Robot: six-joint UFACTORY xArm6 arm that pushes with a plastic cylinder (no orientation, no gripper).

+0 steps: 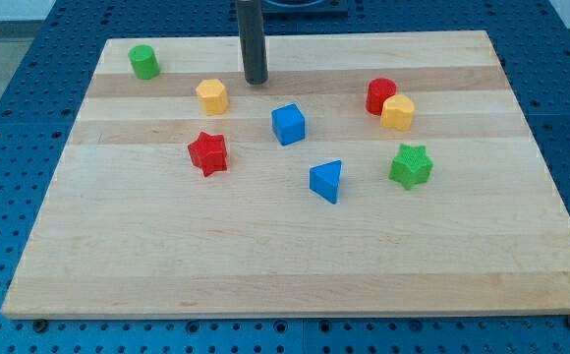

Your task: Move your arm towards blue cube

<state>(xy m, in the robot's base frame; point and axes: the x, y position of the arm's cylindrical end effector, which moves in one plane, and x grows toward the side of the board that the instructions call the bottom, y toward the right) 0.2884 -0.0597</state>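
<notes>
The blue cube [288, 124] sits near the middle of the wooden board [295, 265], a little toward the view's top. My tip [256, 81] rests on the board above and slightly left of the blue cube, apart from it. The rod rises straight up out of the view's top. A yellow hexagonal block [211, 96] lies just left of my tip.
A red star [207, 152] lies left of the blue cube, a blue triangular block [326, 181] below right. A red cylinder [380, 94] touches a yellow block [397, 112] at right. A green star [411, 165] lies lower right, a green cylinder [144, 61] top left.
</notes>
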